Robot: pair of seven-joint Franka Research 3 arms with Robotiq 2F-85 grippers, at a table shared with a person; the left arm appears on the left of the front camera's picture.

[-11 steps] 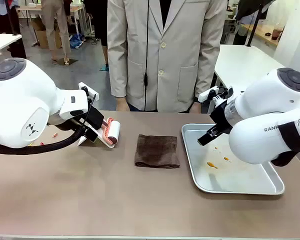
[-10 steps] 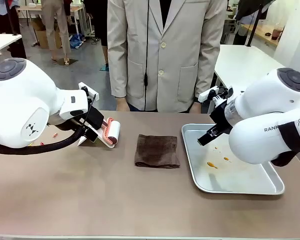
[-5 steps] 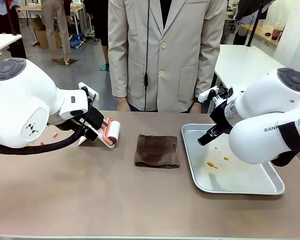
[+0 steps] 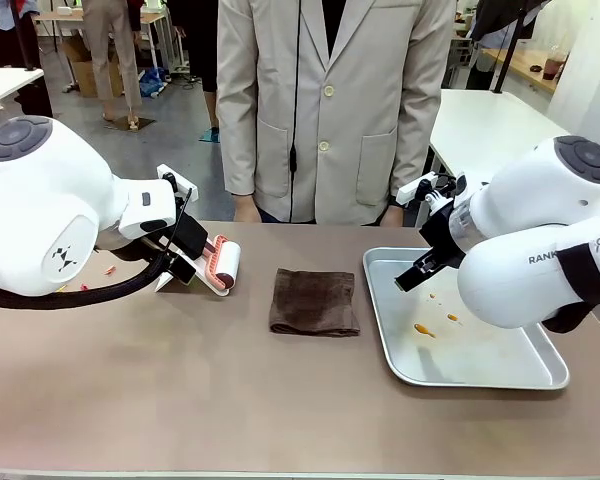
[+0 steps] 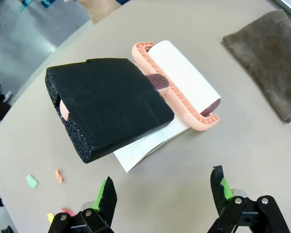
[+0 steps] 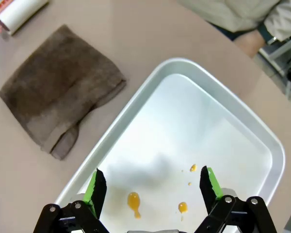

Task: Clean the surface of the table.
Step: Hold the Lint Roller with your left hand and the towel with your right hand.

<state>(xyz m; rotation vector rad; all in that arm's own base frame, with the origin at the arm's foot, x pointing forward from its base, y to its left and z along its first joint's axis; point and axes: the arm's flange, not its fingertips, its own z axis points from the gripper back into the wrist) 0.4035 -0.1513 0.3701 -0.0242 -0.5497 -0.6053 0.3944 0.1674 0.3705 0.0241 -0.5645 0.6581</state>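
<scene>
Tabletop (image 4: 180,400): towel (image 4: 314,301) centre, lint roller (image 4: 228,262) at ten o'clock, stained tray (image 4: 500,360) at three; white table (image 4: 480,130) at one. Left jaws and right jaws gape.

Cloth (image 4: 314,301) at middle of counter (image 4: 180,400); lint roller (image 4: 225,266) left of it, tray (image 4: 480,355) right; person (image 4: 325,110) behind far edge.

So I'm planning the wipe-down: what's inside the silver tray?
A few orange drops lie on the tray floor. The open right gripper hovers above it; in the front view the right arm covers part of it.
</scene>
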